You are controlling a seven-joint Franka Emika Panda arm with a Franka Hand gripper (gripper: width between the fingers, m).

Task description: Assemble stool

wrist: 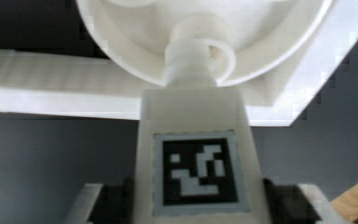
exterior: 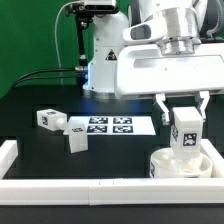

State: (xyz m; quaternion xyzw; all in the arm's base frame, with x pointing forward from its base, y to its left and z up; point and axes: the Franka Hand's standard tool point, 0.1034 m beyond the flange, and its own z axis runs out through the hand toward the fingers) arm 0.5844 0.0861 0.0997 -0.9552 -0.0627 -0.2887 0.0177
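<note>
My gripper point(exterior: 184, 118) is shut on a white block leg point(exterior: 186, 132) with a black-and-white tag, held upright over the round white seat point(exterior: 178, 164) at the exterior view's right, near the front rail. In the wrist view the leg point(wrist: 197, 140) runs from between my fingers point(wrist: 114, 205) to the seat point(wrist: 131, 35), and its narrow rounded end meets the seat's hollow face. Two more tagged legs lie on the black table at the exterior view's left, one point(exterior: 50, 119) further back and one point(exterior: 76, 141) closer to the front.
The marker board point(exterior: 108, 125) lies flat mid-table to the right of the loose legs in the exterior view. A long white border rail point(exterior: 90, 190) runs along the front, with another rail point(exterior: 8, 152) at the exterior view's left. The robot base point(exterior: 105, 60) stands behind.
</note>
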